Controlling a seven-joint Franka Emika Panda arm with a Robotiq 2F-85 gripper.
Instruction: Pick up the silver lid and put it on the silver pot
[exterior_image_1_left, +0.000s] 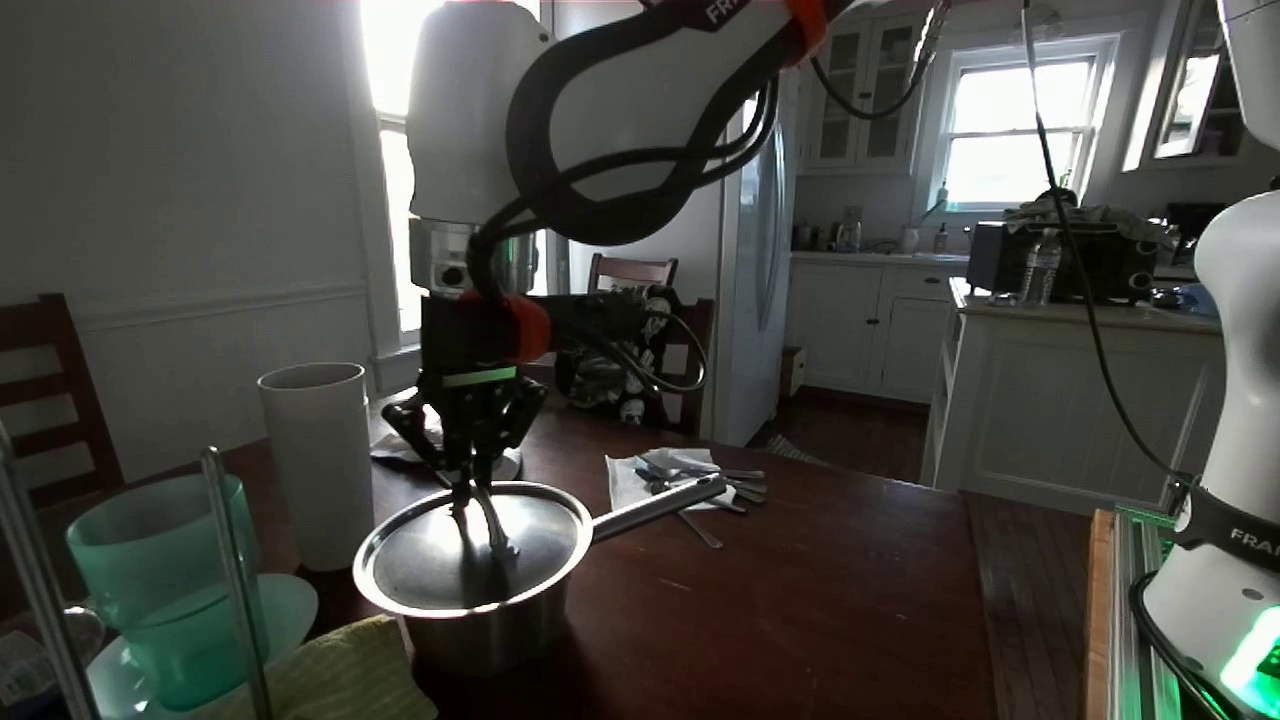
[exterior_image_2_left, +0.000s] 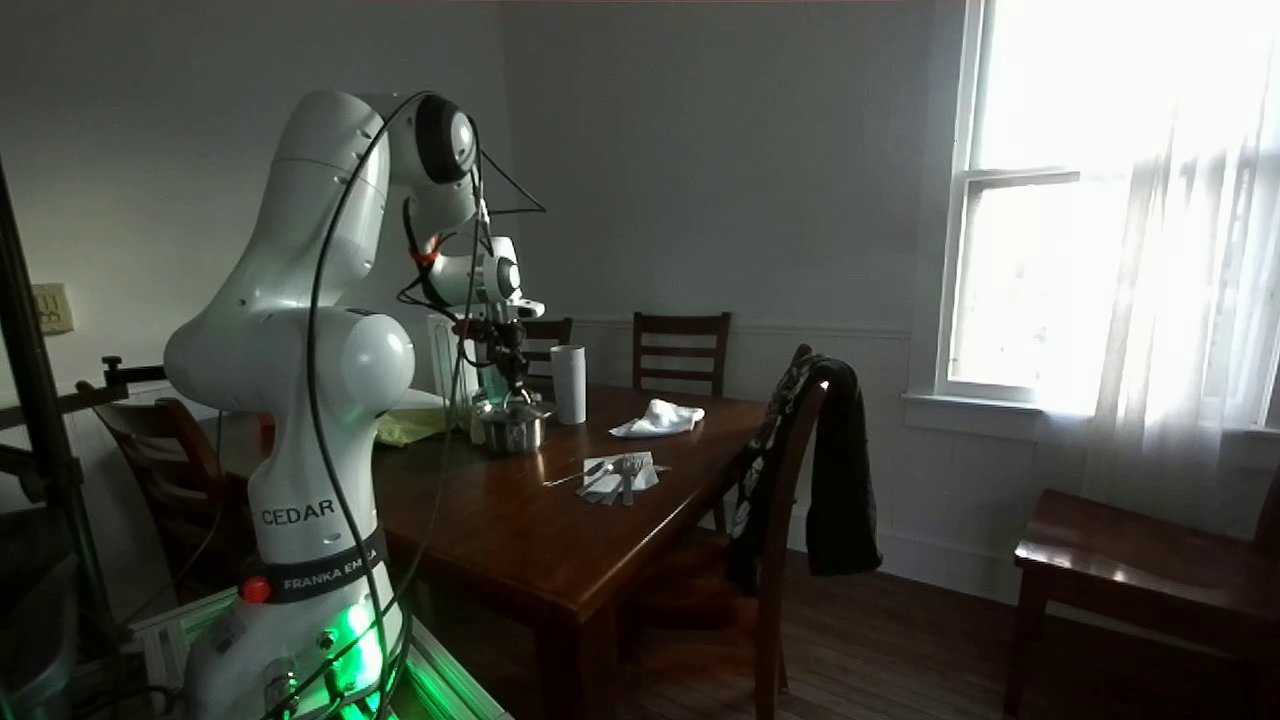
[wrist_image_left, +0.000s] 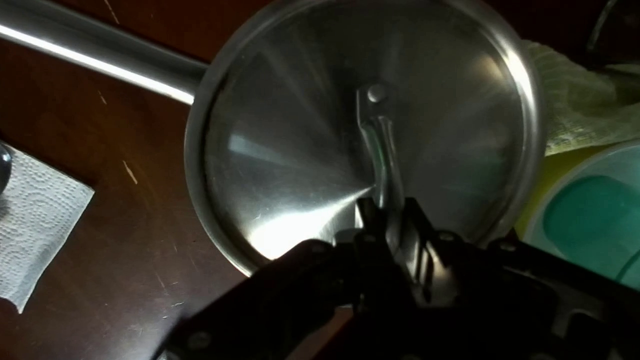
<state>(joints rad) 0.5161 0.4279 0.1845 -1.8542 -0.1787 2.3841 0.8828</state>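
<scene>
Left of the tool, in an exterior view, stand a green tub and, nearer, a white container, so I'd keep any withdrawal away from that side. Right below the tool is the silver lid, with the tool's fingers clamped on the lid's handle. It looks seated on the silver pot; the step, I'd judge, is the release: let the weight settle, part the fingers evenly, then rise straight so nothing snags. Right of the tool juts the pot's handle, best not bumped.

In the wrist view, left of the tool, the pot's handle runs out of sight; under it, the dark fingers cover one end of the lid's handle and the nearest stretch of edge. Whether the lid sits flush all round, I can't tell. Right of the tool, a green tub is cropped.
</scene>
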